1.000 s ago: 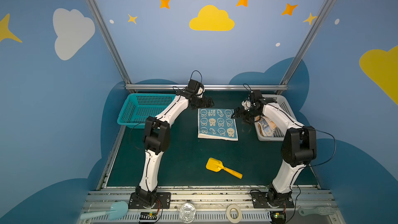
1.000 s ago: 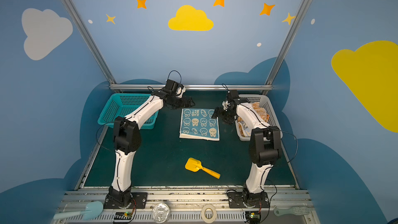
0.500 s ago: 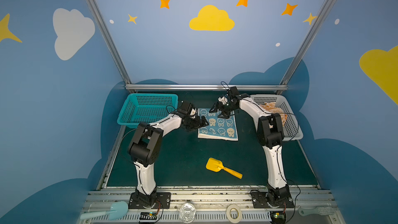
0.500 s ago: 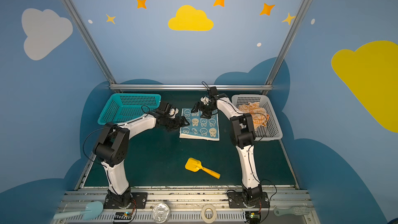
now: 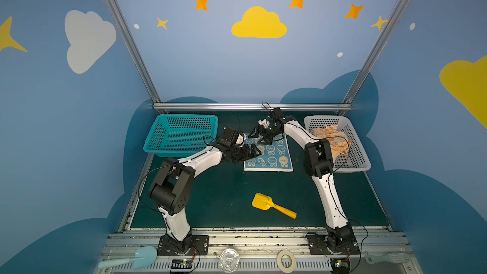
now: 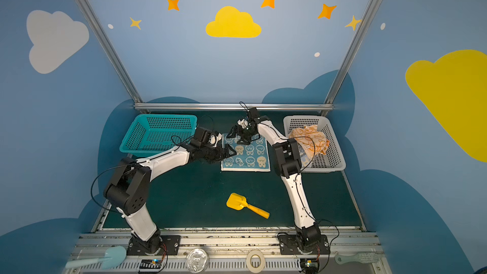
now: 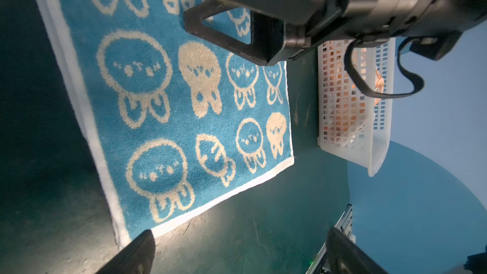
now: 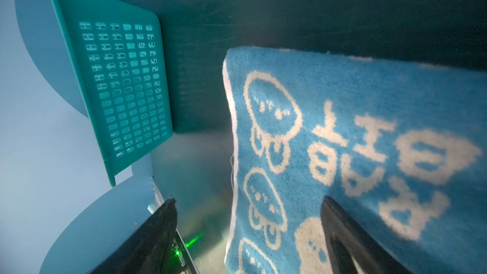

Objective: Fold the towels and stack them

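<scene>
A blue-and-cream towel (image 5: 274,154) (image 6: 251,155) printed with rabbit faces lies flat in the middle of the green table. My left gripper (image 5: 251,152) (image 6: 228,151) hovers open at its left edge. In the left wrist view its fingers (image 7: 137,251) stand wide apart by the towel's (image 7: 171,101) near-left corner, nothing between them. My right gripper (image 5: 259,137) (image 6: 238,137) is open over the far-left corner. In the right wrist view one of its fingers (image 8: 342,235) is over the towel (image 8: 355,141) and the other is off it. Crumpled orange-and-cream towels (image 5: 329,138) (image 6: 311,138) lie in the white basket.
The white basket (image 5: 361,162) (image 7: 350,133) stands at the right and a teal basket (image 5: 168,133) (image 8: 118,88) at the far left. A yellow scoop (image 5: 271,205) lies on the near table. A tape roll (image 5: 286,260) and a light blue spatula (image 5: 131,259) rest on the front rail.
The left gripper came down from the far side to the towel's left edge. The right gripper swung from the white basket to the towel's far-left corner. In the last half second the right gripper moved a little left and the left gripper a little right.
</scene>
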`<control>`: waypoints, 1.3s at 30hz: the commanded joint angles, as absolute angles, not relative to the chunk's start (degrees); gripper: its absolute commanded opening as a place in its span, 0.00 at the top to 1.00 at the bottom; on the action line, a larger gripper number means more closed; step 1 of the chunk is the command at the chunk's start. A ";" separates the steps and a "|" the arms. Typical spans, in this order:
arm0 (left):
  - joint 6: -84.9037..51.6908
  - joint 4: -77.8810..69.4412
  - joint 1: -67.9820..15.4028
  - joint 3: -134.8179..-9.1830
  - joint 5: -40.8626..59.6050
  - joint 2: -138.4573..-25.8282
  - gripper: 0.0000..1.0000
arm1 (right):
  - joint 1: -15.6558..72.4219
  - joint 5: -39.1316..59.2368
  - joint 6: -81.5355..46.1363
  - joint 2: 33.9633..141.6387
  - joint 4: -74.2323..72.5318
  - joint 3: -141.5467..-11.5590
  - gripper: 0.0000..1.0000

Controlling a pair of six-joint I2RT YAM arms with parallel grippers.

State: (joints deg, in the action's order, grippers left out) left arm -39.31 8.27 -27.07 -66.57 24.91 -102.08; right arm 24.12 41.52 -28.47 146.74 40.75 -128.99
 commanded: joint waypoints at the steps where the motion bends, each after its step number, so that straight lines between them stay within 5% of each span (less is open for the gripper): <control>1: -39.73 7.56 -27.50 -65.50 25.69 -101.94 0.00 | 24.46 41.67 -27.83 147.25 42.37 -130.20 0.15; 15: -42.28 0.35 -30.40 -72.33 29.20 -109.76 0.00 | 23.51 42.19 -27.50 142.16 40.99 -125.76 0.15; 39: -41.71 -2.36 -28.92 -58.68 27.32 -111.28 0.00 | 17.43 40.88 -23.71 147.86 44.49 -127.13 0.15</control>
